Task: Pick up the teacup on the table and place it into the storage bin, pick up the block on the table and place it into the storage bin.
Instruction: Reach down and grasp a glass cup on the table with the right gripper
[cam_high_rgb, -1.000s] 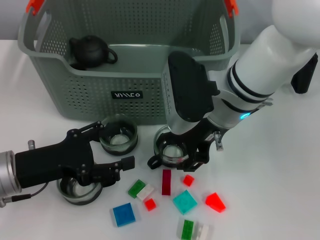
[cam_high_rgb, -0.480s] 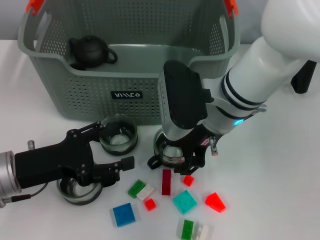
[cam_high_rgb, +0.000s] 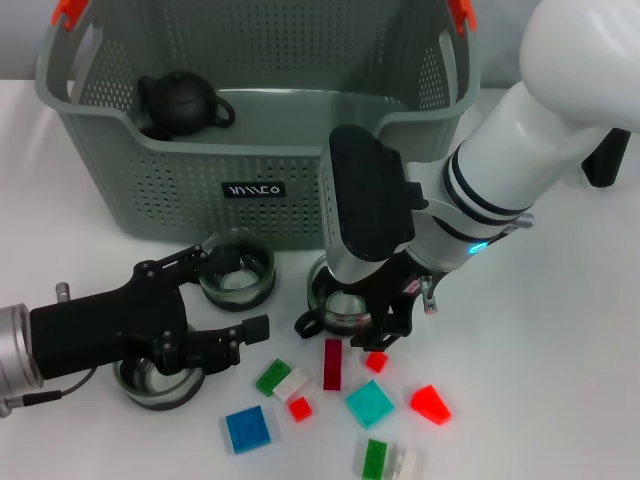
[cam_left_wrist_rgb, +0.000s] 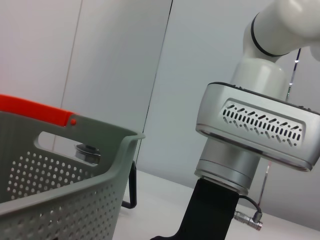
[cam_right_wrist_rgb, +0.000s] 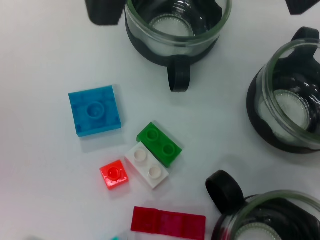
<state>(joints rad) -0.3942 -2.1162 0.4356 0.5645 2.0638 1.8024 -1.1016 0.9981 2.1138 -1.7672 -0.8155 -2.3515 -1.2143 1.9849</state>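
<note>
Three glass teacups stand on the table in front of the storage bin (cam_high_rgb: 250, 190). My right gripper (cam_high_rgb: 352, 312) hangs low over the rightmost teacup (cam_high_rgb: 343, 305), whose black handle (cam_high_rgb: 305, 325) sticks out to the left; that cup shows in the right wrist view as the teacup (cam_right_wrist_rgb: 272, 220). My left gripper (cam_high_rgb: 232, 292) rests open, a second teacup (cam_high_rgb: 237, 275) at its tips and a third teacup (cam_high_rgb: 155, 382) under its body. Coloured blocks lie in front: dark red block (cam_high_rgb: 333, 363), small red block (cam_high_rgb: 376, 361), teal block (cam_high_rgb: 370, 403), blue block (cam_high_rgb: 247, 428).
A black teapot (cam_high_rgb: 180, 103) sits inside the bin at its far left. More blocks lie near the front edge: green-and-white block (cam_high_rgb: 282, 380), red block (cam_high_rgb: 430, 404). The bin's rim with its orange clip (cam_left_wrist_rgb: 35, 110) fills the left wrist view's near side.
My right arm has shifted slightly left and lower over the rightmost teacup. The left arm, the cups and the blocks have not moved.
</note>
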